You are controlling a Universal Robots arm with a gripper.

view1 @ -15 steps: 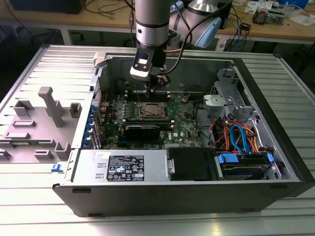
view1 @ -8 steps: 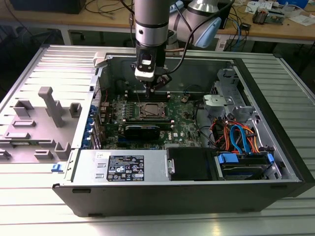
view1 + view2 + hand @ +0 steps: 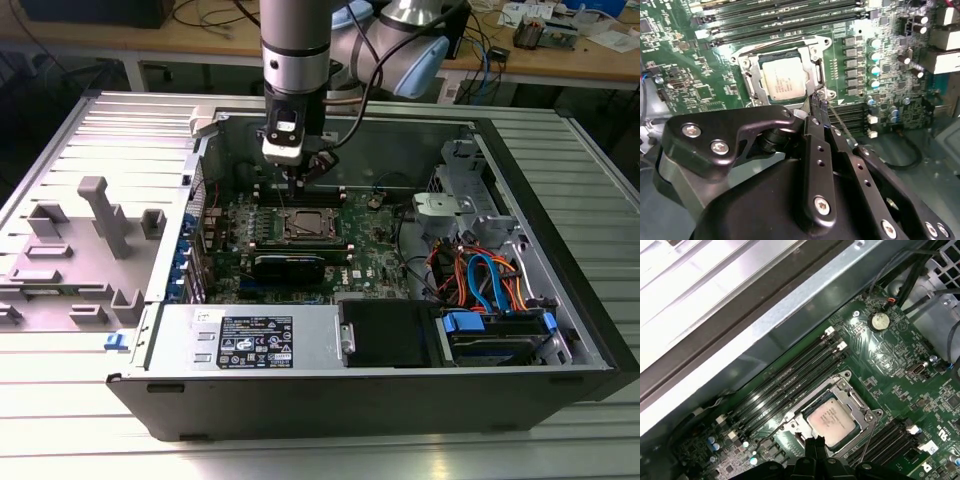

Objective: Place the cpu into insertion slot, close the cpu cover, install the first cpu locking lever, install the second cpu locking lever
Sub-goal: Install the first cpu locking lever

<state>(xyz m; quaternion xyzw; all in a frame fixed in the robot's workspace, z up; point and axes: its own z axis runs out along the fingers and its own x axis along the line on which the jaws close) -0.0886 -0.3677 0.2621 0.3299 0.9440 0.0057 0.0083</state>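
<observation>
Ribbed silver metal makes up the table (image 3: 60,400), and wooden desks with cables run along the back. At 9 o'clock in the exterior view, a gray plastic stand (image 3: 100,215) with blocks and posts sits on the table. Just beside it, an open computer case (image 3: 380,400) lies on its side and takes up the middle. A box with a white label (image 3: 250,340) sits at 6 o'clock inside the case.

The robot arm (image 3: 295,60) comes down from 12 o'clock. Its gripper (image 3: 295,185) hangs low over the green board (image 3: 375,250). The cpu (image 3: 305,226) lies flat in its slot on the board, just at 6 o'clock from the gripper. A long black card (image 3: 290,266) stands a little further toward 6 o'clock.

In both wrist views the cpu (image 3: 785,80) (image 3: 832,417) shows its shiny top. The cpu cover (image 3: 751,75) (image 3: 856,399) lies down flat around it like a picture frame. The gripper (image 3: 817,101) (image 3: 815,442) is pinched narrow, with its fingers together in one dark tip. The tip is right at the edge of the cover, near one corner. I cannot tell if it touches. A thin metal rod (image 3: 841,125) runs just beside the tip. Long dark memory slots (image 3: 780,20) (image 3: 785,385) lie on the far side of the cpu.

At 3 o'clock in the exterior view, orange and blue cables (image 3: 480,275) curl above a blue drive tray (image 3: 465,322).
</observation>
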